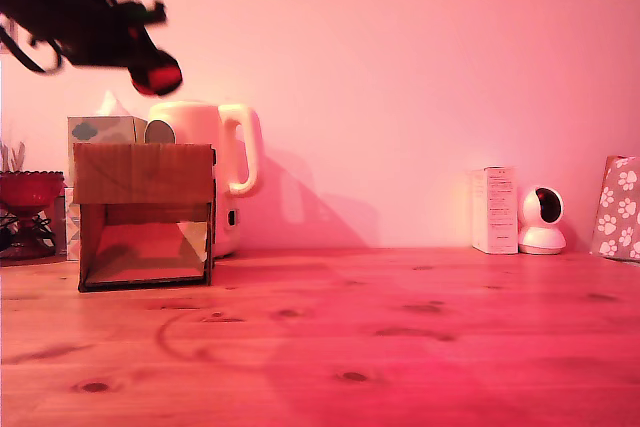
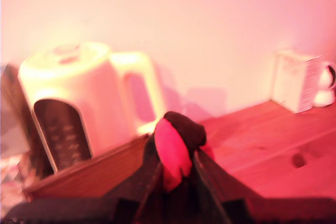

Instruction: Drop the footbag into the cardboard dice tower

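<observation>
1. The dark jaws [image 2: 176,179] are clenched on the small soft red-and-black panelled footbag [image 2: 176,148], which bulges out between their two fingers.
2. Below the jaws stands the boxy brown corrugated cardboard dice tower [image 1: 145,215] on the wooden bench [image 1: 400,337]; the footbag hangs clear above its top edge.
3. Beyond the jaws sits a cream plastic electric kettle [image 2: 79,103], probably just behind the tower, though the wrist view is blurred.

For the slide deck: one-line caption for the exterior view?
Gripper holds the footbag in the air above the cardboard dice tower, with a white kettle behind.
</observation>
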